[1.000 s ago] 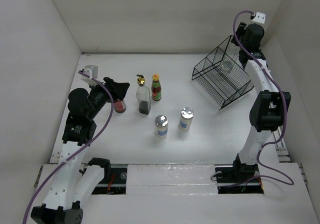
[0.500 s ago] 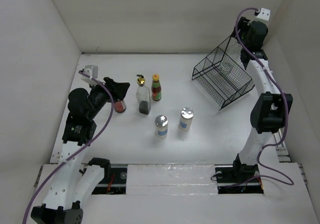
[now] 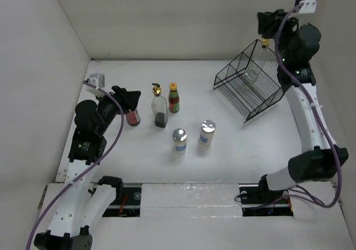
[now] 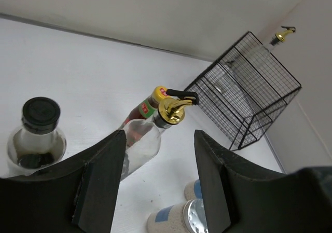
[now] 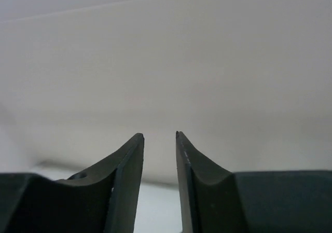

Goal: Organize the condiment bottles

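Setting: a white-walled enclosure around a white worktop (image 3: pixel 233 166), with both arm bases at its near edge.
Left fingers (image 4: pixel 104 181): spread apart with nothing in the gap, high over the left of the worktop.
Jar (image 3: pixel 133 118): red contents and a black lid. It stands upright below the left fingers, outside their gap.
First cruet (image 3: pixel 159 109): clear glass with a gold spout and dark liquid at the bottom. It stands upright near the jar's right and shows through the gap in the left wrist view.
Sauce bottle (image 3: pixel 174 98): red label, yellow cap, upright just beside and behind the first cruet.
Left shaker (image 3: pixel 179 140), right shaker (image 3: pixel 207 132): silver tops, blue labels, upright side by side but apart, nearer the arm bases.
Right fingers (image 5: pixel 124 181): close together with a narrow slit between them and nothing in it. They are high up by the back wall and face bare wall.
Second cruet (image 4: pixel 282 35): its gold spout pokes above the basket's far top corner, just under the right fingers. The glass body shows only faintly through the wire, and contact with the fingers cannot be told.
Basket (image 3: pixel 247 91): black wire, tilted, at the far right of the worktop.
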`<control>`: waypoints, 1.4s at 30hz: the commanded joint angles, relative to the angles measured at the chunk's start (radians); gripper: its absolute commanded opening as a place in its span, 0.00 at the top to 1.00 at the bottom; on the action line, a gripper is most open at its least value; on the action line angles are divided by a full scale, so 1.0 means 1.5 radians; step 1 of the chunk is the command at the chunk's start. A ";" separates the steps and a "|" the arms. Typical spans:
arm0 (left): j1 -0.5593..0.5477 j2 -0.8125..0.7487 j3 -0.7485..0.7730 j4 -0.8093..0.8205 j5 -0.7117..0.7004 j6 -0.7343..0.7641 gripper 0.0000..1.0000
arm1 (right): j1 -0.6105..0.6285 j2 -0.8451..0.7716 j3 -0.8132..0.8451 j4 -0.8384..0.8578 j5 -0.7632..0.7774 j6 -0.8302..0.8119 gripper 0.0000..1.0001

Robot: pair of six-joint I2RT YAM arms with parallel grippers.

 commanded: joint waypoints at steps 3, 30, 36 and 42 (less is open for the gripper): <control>-0.002 -0.018 0.033 -0.042 -0.150 -0.050 0.47 | 0.193 -0.067 -0.169 0.015 -0.265 -0.010 0.66; -0.002 -0.058 0.056 -0.075 -0.274 -0.080 0.34 | 0.488 0.168 -0.110 -0.048 -0.202 -0.147 0.23; -0.002 -0.058 0.044 -0.063 -0.256 -0.074 0.34 | 0.500 0.198 -0.097 0.001 -0.178 -0.133 0.36; -0.002 -0.064 0.037 -0.057 -0.240 -0.068 0.34 | 0.506 0.213 -0.098 0.051 -0.178 -0.111 0.45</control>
